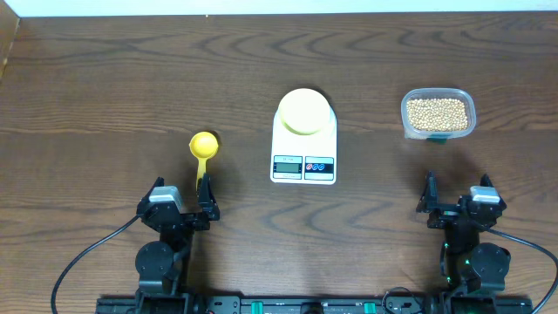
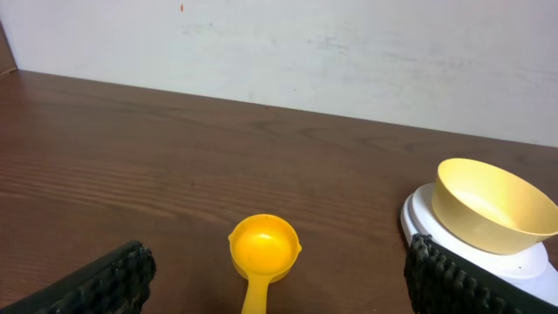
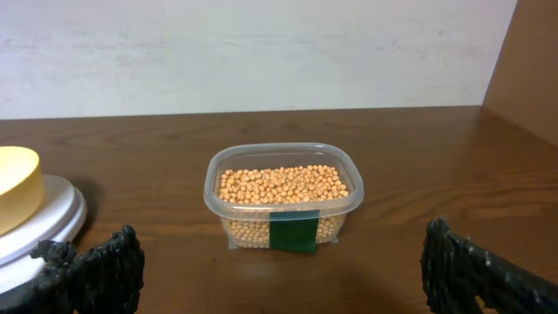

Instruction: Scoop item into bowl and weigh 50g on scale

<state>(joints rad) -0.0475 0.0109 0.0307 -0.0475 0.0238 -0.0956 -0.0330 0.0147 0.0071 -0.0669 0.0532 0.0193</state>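
The item, small tan beans, fills a clear plastic tub at the right. An empty pale-yellow bowl sits on the platform of the white scale at the table's middle. A yellow scoop lies left of the scale, handle toward my left gripper, which stands open just short of it. My right gripper is open in front of the tub, touching nothing.
A green label is stuck on the tub's near wall. The scale's display and buttons face the arms. A white wall runs along the table's far edge, and a wooden side panel rises at the right.
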